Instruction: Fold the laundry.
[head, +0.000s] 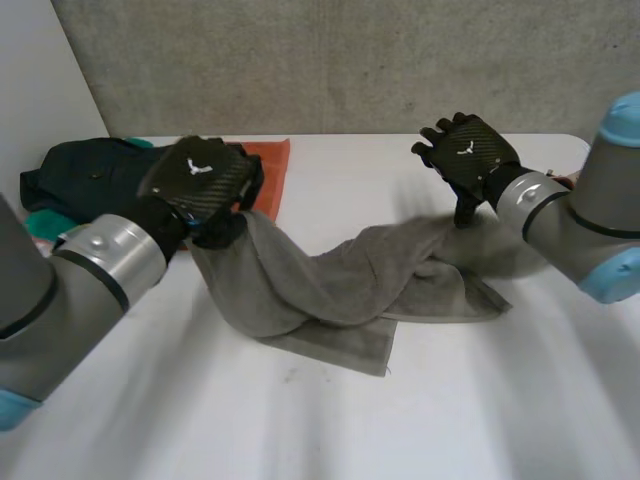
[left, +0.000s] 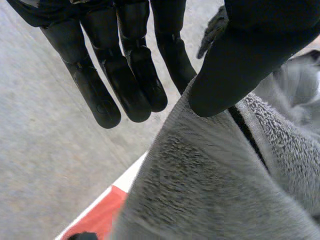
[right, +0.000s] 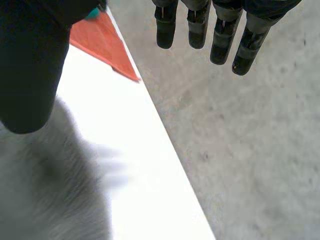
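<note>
Here the grey towel (head: 330, 280) stretches across mid-frame on the worktop (head: 480, 400), one end gripped in the closed left hand (head: 200, 175) and the other just under the right hand (head: 470, 150), whose fingers are spread.

This looks like a robotics lab or test bay rather than a home. Two machine arms with grey joints and light-blue caps, the left arm (head: 70, 290) and the right arm (head: 590, 215), reach over a plain white counter (head: 330, 420). It stands against a bare, rough grey wall (head: 350, 60), with a blank white panel (head: 30, 80) to the left. The household things are laundry: a grey towel (head: 330, 290) on the counter, and a heap of a dark garment (head: 85, 170), an orange cloth (head: 272, 175) and a teal cloth (head: 40, 222) at its far left corner.
</note>
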